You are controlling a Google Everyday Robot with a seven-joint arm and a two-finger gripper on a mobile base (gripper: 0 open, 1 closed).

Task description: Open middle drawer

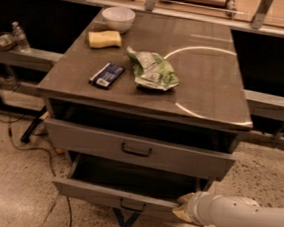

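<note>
Camera view: middle drawer (99, 193) is seen drawn well out beneath the taller upper drawer (178, 159), dark tray interior exposed, loop handle (132, 205) at centre front. Against the front's right end the gripper (181, 213) is placed; it stands closed, but whether anything is gripped cannot be told. Task is judged largely done; only release and withdrawal, perhaps a little more travel, are left.

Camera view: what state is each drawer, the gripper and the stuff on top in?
middle drawer: pulled out, tray exposed.
top drawer: partly open.
gripper: at the middle drawer's right front corner.
bowl: upright.
green bag: crumpled, lying flat.
sponge: lying flat.
blue packet: lying flat.
</note>
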